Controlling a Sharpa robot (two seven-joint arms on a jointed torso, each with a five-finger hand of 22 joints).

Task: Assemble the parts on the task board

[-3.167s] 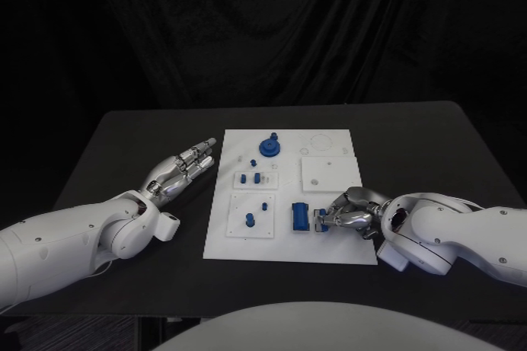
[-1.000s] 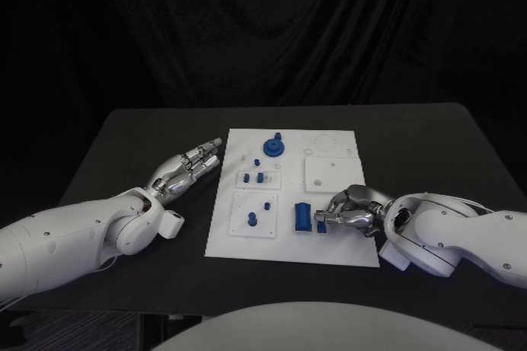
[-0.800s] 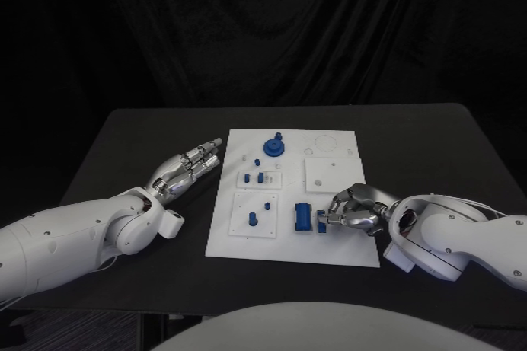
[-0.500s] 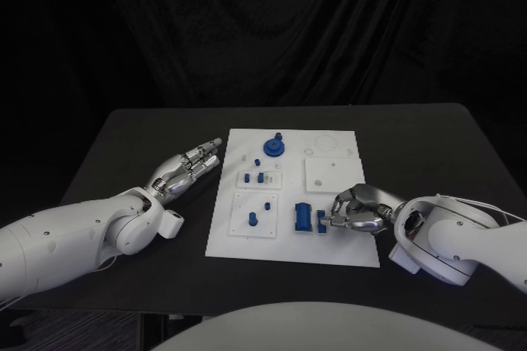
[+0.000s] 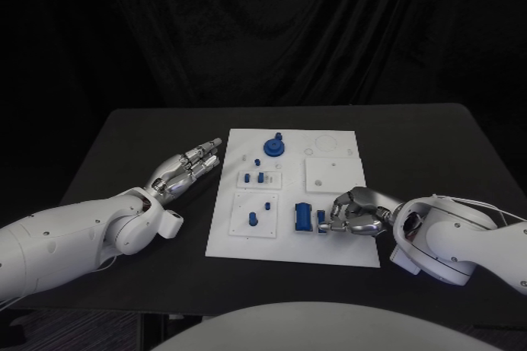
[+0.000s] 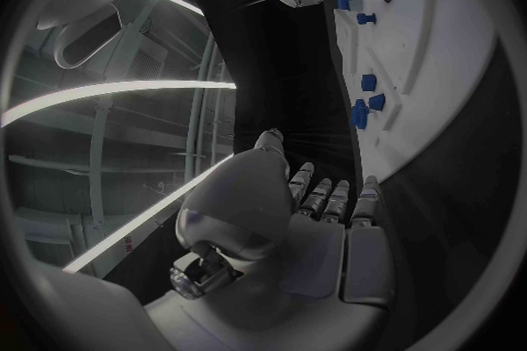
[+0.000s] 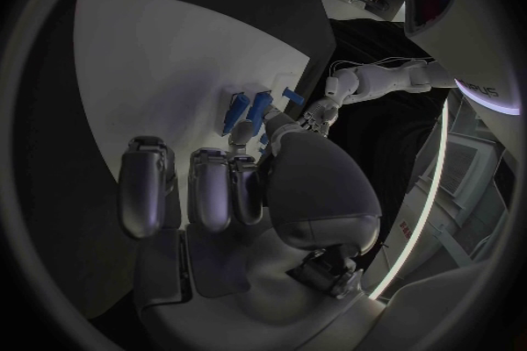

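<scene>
Task board (image 5: 335, 244) on black table (image 5: 439, 153), right hand (image 5: 353, 212) beside blue block (image 5: 301, 216)

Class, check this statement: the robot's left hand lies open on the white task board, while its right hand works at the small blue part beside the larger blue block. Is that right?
Not quite. The left hand is open, but it is held above the black table beside the task board, not on it; the head view shows this. The right hand is at the small blue part next to the blue block, as stated.

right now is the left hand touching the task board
Apart. In the head view the left hand is held open beside the task board, with a strip of black table showing between its fingertips and the board's edge.
</scene>
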